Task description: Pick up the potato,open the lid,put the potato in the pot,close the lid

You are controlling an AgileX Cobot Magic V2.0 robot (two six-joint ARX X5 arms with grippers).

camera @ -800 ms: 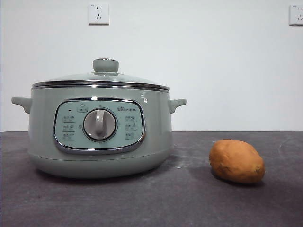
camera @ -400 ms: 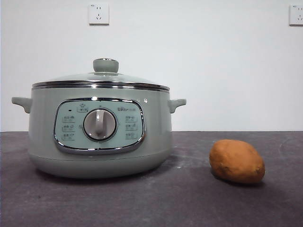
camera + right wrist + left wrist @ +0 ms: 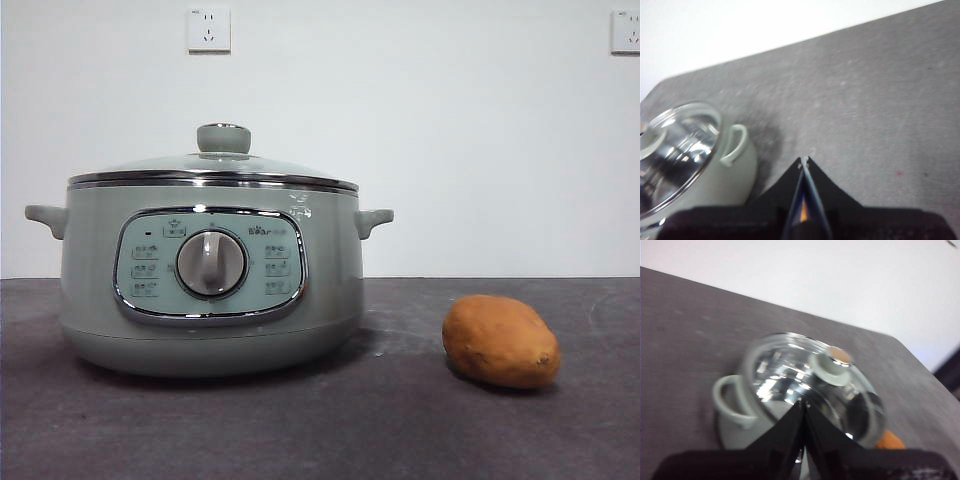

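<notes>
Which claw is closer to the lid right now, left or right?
Left. The left claw, shut, is held up high, back from the pot. The right claw, also shut, is off to the pot's side, over bare table.

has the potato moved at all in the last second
No. In the front view the potato lies at the same spot on the table, equally far right of the pot, untouched.
</notes>
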